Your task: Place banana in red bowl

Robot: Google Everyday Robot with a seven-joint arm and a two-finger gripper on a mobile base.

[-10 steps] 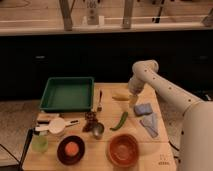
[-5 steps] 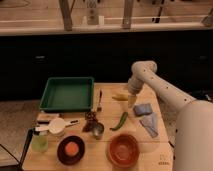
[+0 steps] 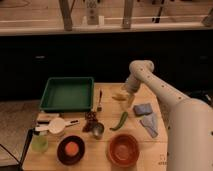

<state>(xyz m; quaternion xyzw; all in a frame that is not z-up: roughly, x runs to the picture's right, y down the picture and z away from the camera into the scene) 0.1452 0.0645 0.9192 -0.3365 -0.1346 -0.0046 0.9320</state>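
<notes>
The banana (image 3: 118, 97), small and pale yellow, lies on the wooden table (image 3: 107, 110) just right of the green tray. My gripper (image 3: 127, 101) points down at the banana's right end, close to it or touching it. Its fingers look open and the banana rests on the table. The red bowl (image 3: 123, 149) stands empty at the table's front edge, below the banana and past a green chili pepper (image 3: 120, 121).
A green tray (image 3: 67, 93) fills the back left. A fork (image 3: 100, 100) lies beside it. Two blue cloths (image 3: 145, 116) lie on the right. In front are a metal cup (image 3: 98, 130), a dark bowl with an orange centre (image 3: 71, 149), a white scoop (image 3: 56, 125) and a green cup (image 3: 40, 142).
My arm's wrist has shifted slightly left and down, bringing the gripper closer to the banana. Nothing on the table has moved.
</notes>
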